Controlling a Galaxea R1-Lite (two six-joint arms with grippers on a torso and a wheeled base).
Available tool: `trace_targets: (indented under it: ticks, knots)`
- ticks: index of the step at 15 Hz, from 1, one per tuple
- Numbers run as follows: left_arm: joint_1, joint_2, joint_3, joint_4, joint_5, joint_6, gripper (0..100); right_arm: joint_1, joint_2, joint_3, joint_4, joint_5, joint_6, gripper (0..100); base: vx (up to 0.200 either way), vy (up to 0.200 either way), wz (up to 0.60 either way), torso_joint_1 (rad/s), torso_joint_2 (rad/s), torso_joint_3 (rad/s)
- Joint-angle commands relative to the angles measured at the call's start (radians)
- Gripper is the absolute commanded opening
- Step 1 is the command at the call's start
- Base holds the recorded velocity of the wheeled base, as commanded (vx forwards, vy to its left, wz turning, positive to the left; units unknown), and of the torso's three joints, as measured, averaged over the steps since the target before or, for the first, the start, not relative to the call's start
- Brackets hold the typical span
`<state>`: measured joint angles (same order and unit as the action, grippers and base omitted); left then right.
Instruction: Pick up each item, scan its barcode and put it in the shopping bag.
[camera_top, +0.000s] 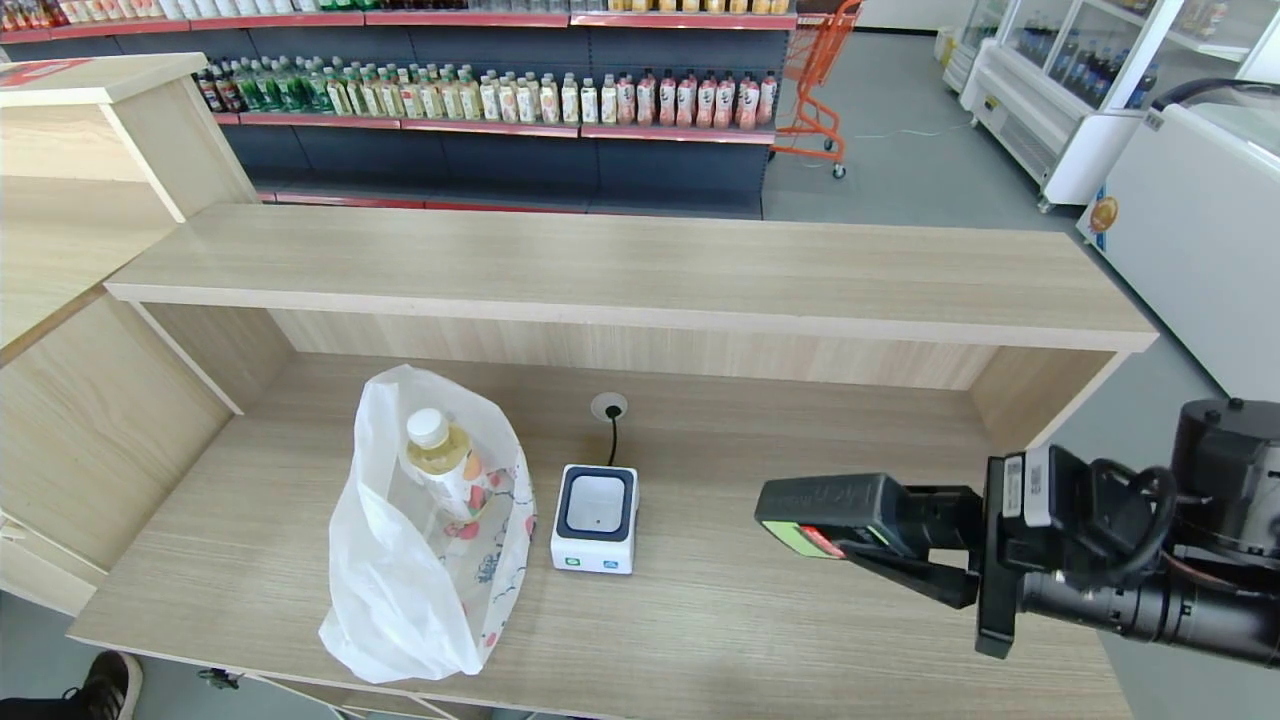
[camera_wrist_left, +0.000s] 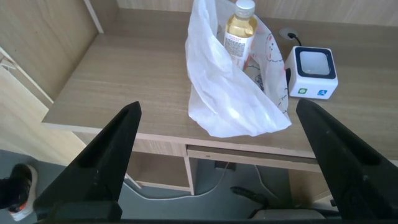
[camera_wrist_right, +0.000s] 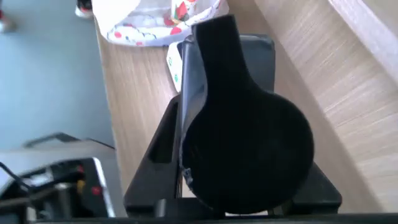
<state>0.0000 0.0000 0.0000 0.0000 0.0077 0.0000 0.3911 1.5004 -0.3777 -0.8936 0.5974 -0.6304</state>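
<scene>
Right gripper (camera_top: 900, 535): jaws clenched on one end of a dark box (camera_top: 820, 505); the rest of the box sticks out unsupported.
Box position: held in the air over the right part of the surface (camera_top: 750, 620), right of the scanner (camera_top: 595, 518) and apart from it.
Left gripper (camera_wrist_left: 219, 112): jaws released and spread wide with nothing between them, off the near edge of the surface, facing the bag (camera_top: 390, 600).
Bag: white, mouth open and slack, standing just left of the scanner. A bottle (camera_top: 445, 470) stands upright inside.
Step, as judged: box not yet scanned, not yet bagged.
Risk 1: an end-only grip – turning the box toward the scanner window could let it pivot or slip out.
Risk 2: which face carries the barcode cannot be told, so a wrong face presented means no read.
Risk 3: the bag sits close beside the scanner, and a low sweep past it could snag the slack rim or tip the bottle.
Risk 4: a soft mouth – the box may catch on the film and drag the bag toward the near edge.
</scene>
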Motion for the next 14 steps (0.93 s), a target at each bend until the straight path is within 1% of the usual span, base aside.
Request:
trace_targets:
  ticks: [1, 3, 5, 7, 9, 11, 14]
  knots:
    - [0.0, 0.002, 0.0, 0.0, 0.002, 0.0, 100, -0.044, 0.015, -0.012, -0.064, -0.019, 0.273, 0, 0.0, 0.0, 0.0, 0.0, 0.0, 0.0]
    - [0.0, 0.002, 0.0, 0.0, 0.002, 0.0, 100, -0.057, 0.07, -0.014, -0.171, -0.116, 0.526, 0, 0.0, 0.0, 0.0, 0.0, 0.0, 0.0]
    - [0.0, 0.002, 0.0, 0.0, 0.002, -0.002, 100, -0.058, 0.132, -0.017, -0.268, -0.206, 0.727, 0, 0.0, 0.0, 0.0, 0.0, 0.0, 0.0]
    - [0.0, 0.002, 0.0, 0.0, 0.002, 0.0, 100, -0.055, 0.149, 0.003, -0.269, -0.229, 0.871, 0, 0.0, 0.0, 0.0, 0.0, 0.0, 0.0]
    - [0.0, 0.002, 0.0, 0.0, 0.002, 0.0, 100, -0.051, 0.155, 0.022, -0.269, -0.229, 0.934, 0, 0.0, 0.0, 0.0, 0.0, 0.0, 0.0]
    - [0.0, 0.002, 0.0, 0.0, 0.0, 0.0, 100, -0.024, 0.149, 0.043, -0.268, -0.232, 1.029, 0, 0.0, 0.0, 0.0, 0.0, 0.0, 0.0]
    - [0.0, 0.002, 0.0, 0.0, 0.002, 0.0, 100, -0.024, 0.152, 0.066, -0.266, -0.231, 1.084, 0, 0.0, 0.0, 0.0, 0.0, 0.0, 0.0]
